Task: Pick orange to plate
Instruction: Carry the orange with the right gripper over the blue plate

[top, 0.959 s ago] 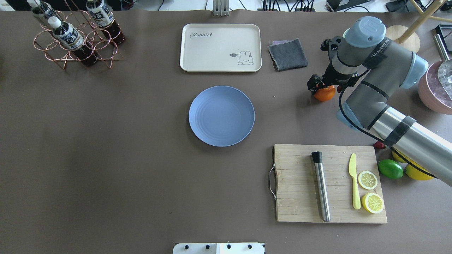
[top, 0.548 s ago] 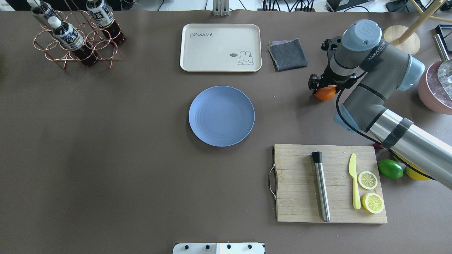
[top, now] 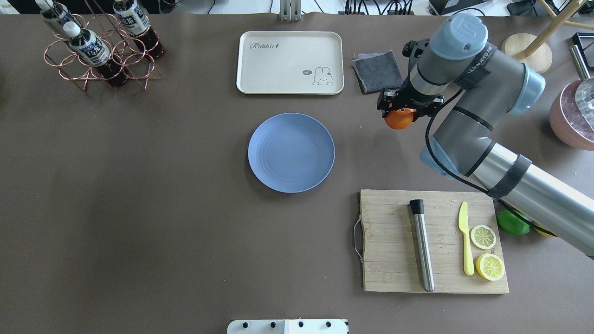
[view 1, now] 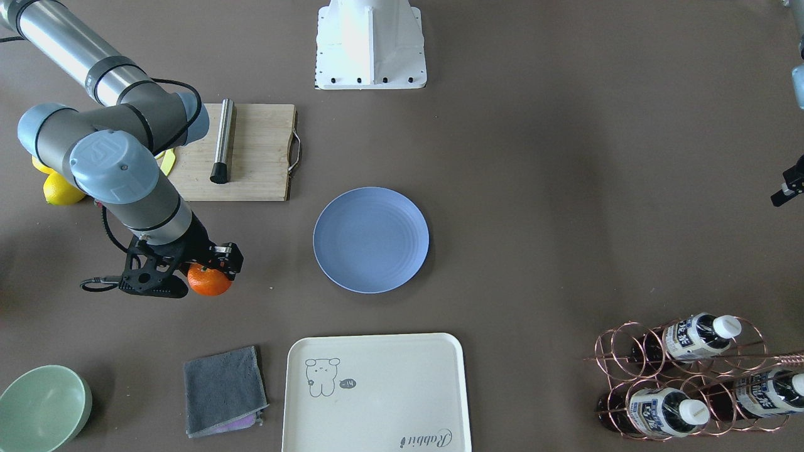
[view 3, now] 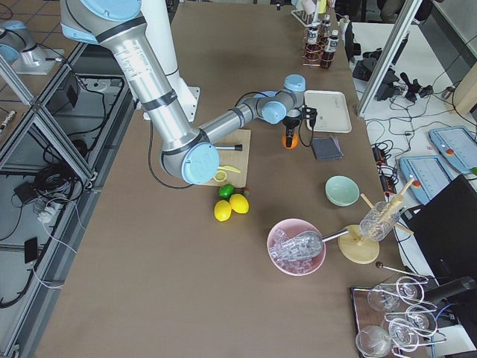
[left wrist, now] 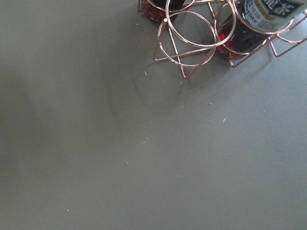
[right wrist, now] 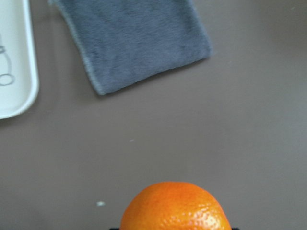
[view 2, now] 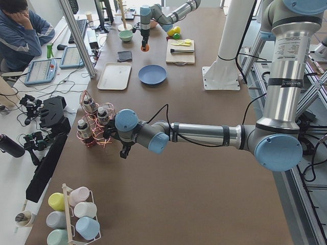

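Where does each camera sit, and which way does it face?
Front-facing: across the table, facing the robot, looking down; base, right arm.
Overhead: behind the robot, looking forward-down; right arm.
Exterior left: table's left end; left arm near.
Exterior right: table's right end; right arm near.
Left wrist: down at the bottle rack; no body.
Right wrist: down at the orange and grey cloth.
Shared: front-facing and overhead show the plate.

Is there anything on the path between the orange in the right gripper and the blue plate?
Nothing visible does. The right gripper holds the orange, and only bare tabletop lies between it and the plate. The grey cloth and cream tray sit beyond that line, the cutting board on the robot's side of it.
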### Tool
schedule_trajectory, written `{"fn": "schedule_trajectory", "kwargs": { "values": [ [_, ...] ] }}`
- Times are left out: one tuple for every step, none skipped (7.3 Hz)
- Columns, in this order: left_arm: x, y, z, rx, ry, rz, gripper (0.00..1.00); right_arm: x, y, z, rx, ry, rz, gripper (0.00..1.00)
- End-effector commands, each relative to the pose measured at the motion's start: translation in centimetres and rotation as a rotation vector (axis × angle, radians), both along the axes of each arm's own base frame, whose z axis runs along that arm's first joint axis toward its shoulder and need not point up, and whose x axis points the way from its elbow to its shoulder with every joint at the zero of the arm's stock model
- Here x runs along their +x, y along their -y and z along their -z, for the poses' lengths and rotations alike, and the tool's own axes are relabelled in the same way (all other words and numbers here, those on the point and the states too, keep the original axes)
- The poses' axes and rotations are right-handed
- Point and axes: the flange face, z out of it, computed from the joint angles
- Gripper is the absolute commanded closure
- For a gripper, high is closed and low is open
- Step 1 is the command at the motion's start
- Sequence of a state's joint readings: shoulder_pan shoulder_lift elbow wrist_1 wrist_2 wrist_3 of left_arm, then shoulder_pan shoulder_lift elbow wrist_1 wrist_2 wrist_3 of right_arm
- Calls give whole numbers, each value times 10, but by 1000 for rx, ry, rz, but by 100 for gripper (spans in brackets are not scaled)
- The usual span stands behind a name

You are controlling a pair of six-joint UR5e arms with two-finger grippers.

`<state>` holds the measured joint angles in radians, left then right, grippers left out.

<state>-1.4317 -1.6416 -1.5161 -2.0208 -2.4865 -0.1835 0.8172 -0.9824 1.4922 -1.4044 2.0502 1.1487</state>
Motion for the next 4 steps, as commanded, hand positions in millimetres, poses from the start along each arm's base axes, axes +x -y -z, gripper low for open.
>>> {"fn": "schedule_trajectory", "kwargs": {
  "values": [
    [-4, 0, 0, -2, 0, 7, 2, -81, -39, 97, -86, 24, -80, 100],
    [-5, -3, -4, -9, 0, 8, 2, -116, -58, 132, -91, 39, -107, 100],
    [-8, -11, -13, -24, -1, 9, 2, -151, -64, 155, -96, 31, -102, 100],
    [-9, -13, -12, -23, -5, 10, 2, -187, -71, 162, -80, -6, -107, 100]
  ]
}}
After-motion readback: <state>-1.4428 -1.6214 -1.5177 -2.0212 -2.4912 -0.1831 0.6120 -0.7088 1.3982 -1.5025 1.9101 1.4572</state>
